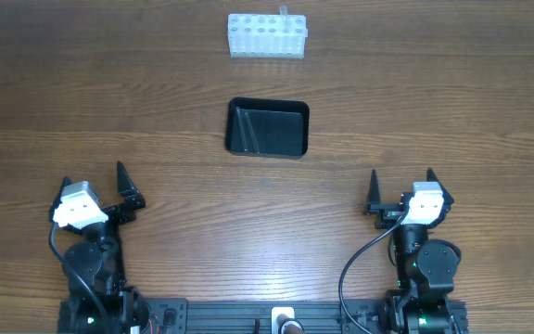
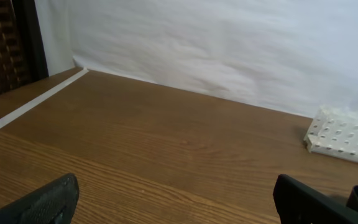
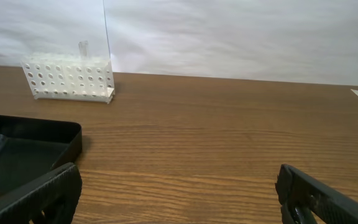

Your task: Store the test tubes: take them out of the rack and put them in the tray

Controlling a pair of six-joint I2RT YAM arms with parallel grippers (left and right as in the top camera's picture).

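Both arms sit low near their bases. The left pincer (image 1: 128,190) and the right pincer (image 1: 403,181) each have their fingers spread wide with nothing between them, hovering just above the desk (image 1: 452,93).

Ahead of both pincers, between their two lines of reach, lies the black tray (image 1: 267,104). From the right pincer it is the nearer object, off toward the left arm's side. Pale streaks along one side of its floor may be tubes lying flat, though that cannot be told for sure.

Beyond the tray, well apart from either pincer, stands the white rack (image 1: 267,37). One clear test tube (image 3: 83,48) pokes upright above its top, near the end farther from the left pincer.

The tube is likely very light, stiff, smooth and slippery, with thin walls that would not forgive a hard squeeze (glass or plastic cannot be told from here). The sensible hold is on the short exposed stretch above the rack top, with the fingers closing gently across the round body. It should then be drawn straight up so it does not bind in its hole. The rack itself looks light and may ride up or slide with it. Laid in the tray, a tube will tend to roll.
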